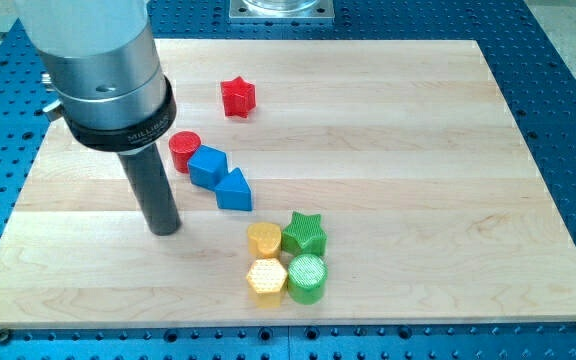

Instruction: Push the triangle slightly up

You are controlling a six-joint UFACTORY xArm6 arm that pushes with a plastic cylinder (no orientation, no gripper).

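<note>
The blue triangle (234, 190) lies left of the board's middle. It touches a blue cube (207, 166) at its upper left, and a red cylinder (184, 151) sits against the cube's left. My tip (165, 228) rests on the board to the left of and slightly below the triangle, a short gap away from it. The rod rises from the tip to the large grey arm head at the view's top left.
A red star (237, 97) lies near the top. Below the triangle is a cluster: a yellow heart-shaped block (264, 240), a green star (305, 234), a yellow hexagon (266, 279) and a green cylinder (308, 277). The wooden board (448, 180) sits on a blue perforated table.
</note>
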